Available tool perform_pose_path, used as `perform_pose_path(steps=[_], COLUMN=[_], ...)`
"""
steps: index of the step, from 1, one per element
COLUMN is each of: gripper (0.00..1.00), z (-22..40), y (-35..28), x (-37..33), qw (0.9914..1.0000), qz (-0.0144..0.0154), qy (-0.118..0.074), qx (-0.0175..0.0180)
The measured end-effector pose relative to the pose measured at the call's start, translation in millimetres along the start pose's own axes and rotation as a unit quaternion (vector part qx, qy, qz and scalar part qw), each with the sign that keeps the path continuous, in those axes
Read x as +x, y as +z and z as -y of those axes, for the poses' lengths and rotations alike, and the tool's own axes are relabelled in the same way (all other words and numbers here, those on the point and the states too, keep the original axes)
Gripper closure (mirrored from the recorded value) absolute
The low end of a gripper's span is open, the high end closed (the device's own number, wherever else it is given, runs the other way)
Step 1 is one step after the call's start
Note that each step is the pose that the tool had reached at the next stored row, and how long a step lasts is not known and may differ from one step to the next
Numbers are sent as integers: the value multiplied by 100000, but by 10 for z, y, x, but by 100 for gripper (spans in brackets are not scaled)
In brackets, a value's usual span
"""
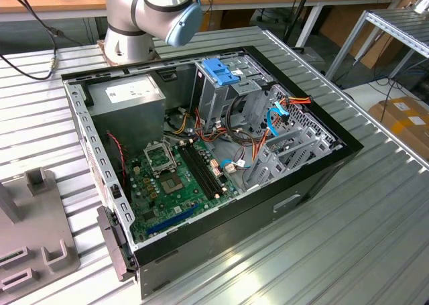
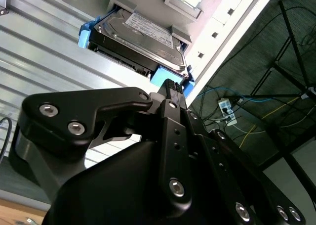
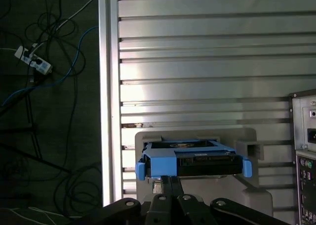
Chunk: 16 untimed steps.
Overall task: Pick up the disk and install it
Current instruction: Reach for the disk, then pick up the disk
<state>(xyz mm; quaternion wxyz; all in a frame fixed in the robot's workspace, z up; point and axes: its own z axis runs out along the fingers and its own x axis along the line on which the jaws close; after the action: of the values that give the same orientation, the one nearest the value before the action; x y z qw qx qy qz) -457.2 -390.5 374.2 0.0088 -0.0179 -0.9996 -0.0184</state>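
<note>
No text could be read anywhere. The disk (image 2: 133,42) carried a white printed label (image 2: 148,28) on its upper face in the second wrist view, with lines of print and what looked like barcodes, all too small to make out. In the exterior view, the power-supply box (image 1: 127,104) bore 1 white label (image 1: 131,88) with illegible print. A cardboard box (image 1: 402,120) at the exterior view's right had 2 pale stickers (image 1: 411,120), also unreadable.
</note>
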Motion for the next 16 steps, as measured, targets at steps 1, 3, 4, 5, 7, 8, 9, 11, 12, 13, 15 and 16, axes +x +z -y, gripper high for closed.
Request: perform_pose_path(steps=[1,3,4,5,7,8,9,11,12,13,15,16], gripper=[89,89,89,89,89,89,89,89,89,89,89,89], z=[1,1,-6,-18,-39,-39,-39,-39,-39,-39,-38,-38], y=[16,40,50,57,75,85,96,118,120,121,124,127], x=[0,-1,0,0,0,0,-1,-1,-1,-1,-1,-1], qw=[100000,100000,100000,100000,100000,100000,100000,100000,100000,100000,100000,100000], qz=[-12,-26,-26,-21,-10,-18,-19,-22,-31,-32,-22,-22], qy=[1,2,12,8,5,-2,-3,3,4,4,3,3], qx=[9,15,18,14,6,11,13,14,18,19,12,14])
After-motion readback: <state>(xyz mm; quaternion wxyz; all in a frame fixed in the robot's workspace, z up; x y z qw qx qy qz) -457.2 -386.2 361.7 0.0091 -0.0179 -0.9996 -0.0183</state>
